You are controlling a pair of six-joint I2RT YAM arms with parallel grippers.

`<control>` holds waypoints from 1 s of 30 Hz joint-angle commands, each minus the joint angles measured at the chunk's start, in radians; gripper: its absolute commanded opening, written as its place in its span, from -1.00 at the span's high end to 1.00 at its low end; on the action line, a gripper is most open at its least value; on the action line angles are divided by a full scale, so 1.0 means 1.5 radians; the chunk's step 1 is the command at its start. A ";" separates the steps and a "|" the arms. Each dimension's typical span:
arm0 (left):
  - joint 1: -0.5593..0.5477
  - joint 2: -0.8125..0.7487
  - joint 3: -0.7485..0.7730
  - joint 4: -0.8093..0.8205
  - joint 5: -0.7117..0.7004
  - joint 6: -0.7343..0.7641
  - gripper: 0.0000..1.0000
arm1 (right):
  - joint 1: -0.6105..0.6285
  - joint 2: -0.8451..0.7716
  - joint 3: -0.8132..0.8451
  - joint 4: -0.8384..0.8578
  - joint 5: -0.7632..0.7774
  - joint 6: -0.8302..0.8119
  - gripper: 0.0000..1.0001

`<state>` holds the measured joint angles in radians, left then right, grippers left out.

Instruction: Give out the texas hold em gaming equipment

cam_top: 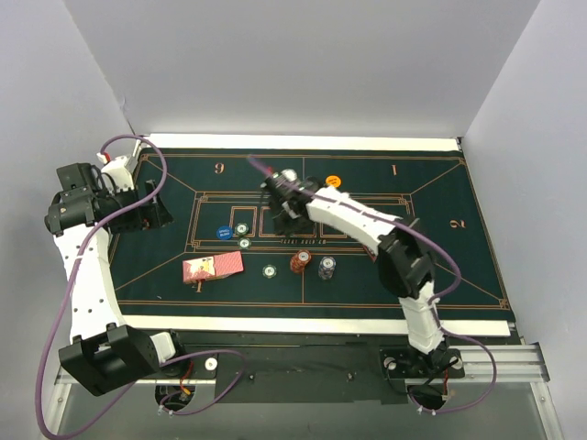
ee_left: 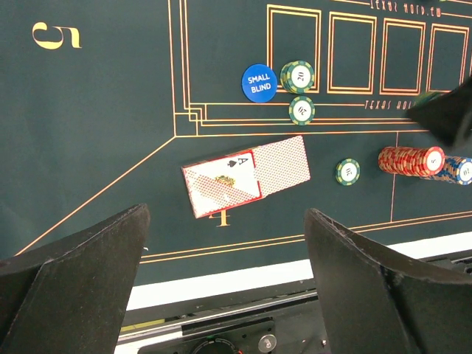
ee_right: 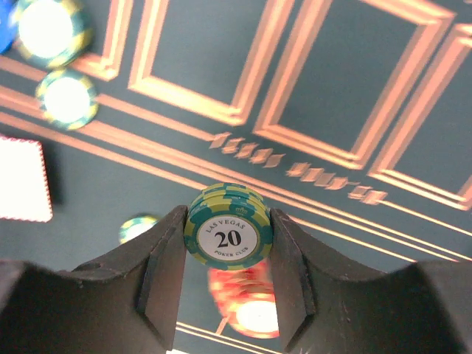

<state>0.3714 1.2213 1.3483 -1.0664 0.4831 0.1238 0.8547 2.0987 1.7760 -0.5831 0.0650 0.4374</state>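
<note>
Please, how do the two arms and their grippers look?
The left arm and the right arm have white links and black joints. A purple cable runs along each. The fingers are black, broad and wedge-shaped.

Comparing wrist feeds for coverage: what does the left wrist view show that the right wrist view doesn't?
Left wrist only: the ace face up on the cards, the blue stack, the open left gripper. Right wrist only: the 20 chip pinched in the right gripper. Both: two green chips, a lone green chip, the red stack.
</note>
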 commanded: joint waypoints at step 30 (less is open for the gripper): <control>0.015 -0.004 0.005 0.018 0.027 0.017 -0.95 | -0.448 -0.195 -0.397 0.071 0.166 0.114 0.49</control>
<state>0.3878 1.2213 1.3483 -1.0660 0.4980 0.1383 0.1986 1.7794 1.1854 -0.4854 0.2840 0.6025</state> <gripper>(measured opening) 0.972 0.395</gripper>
